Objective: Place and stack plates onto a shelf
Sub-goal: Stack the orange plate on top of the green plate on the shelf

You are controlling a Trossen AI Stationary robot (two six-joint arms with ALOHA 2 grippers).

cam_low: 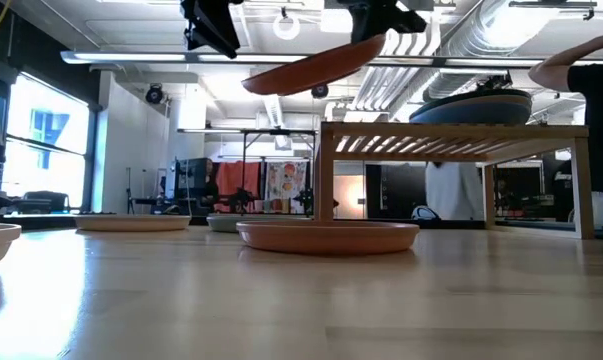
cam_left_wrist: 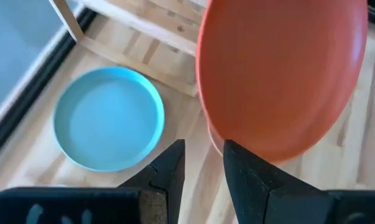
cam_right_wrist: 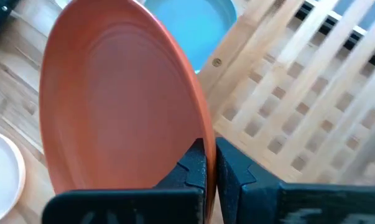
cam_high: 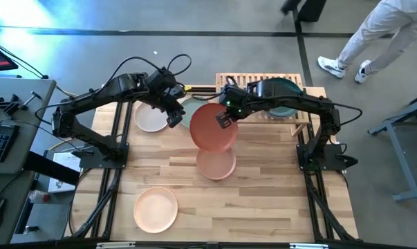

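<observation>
Right gripper (cam_right_wrist: 210,163) is pinching the rim of the orange-red plate (cam_high: 213,126), which I hold tilted in the air, the shelf (cam_right_wrist: 311,93) just beyond it. Left gripper (cam_left_wrist: 203,165) hovers beside it, fingers parted and empty.

The shelf (cam_high: 263,81) stands at the tabletop's (cam_high: 263,200) far edge, right of centre, with a stack of plates (cam_high: 281,93) on its right half. Just left of the shelf, a raised plate (cam_high: 211,128) hangs tilted in the air, its rim pinched by the right gripper (cam_high: 225,119). Below it a plate (cam_high: 216,164) lies on the tabletop. Another (cam_high: 150,117) lies further left, under the left gripper (cam_high: 172,114). One more (cam_high: 155,209) lies near the front left. Between the plate under the left gripper and the raised plate, a plate (cam_left_wrist: 108,118) lies flat.
</observation>
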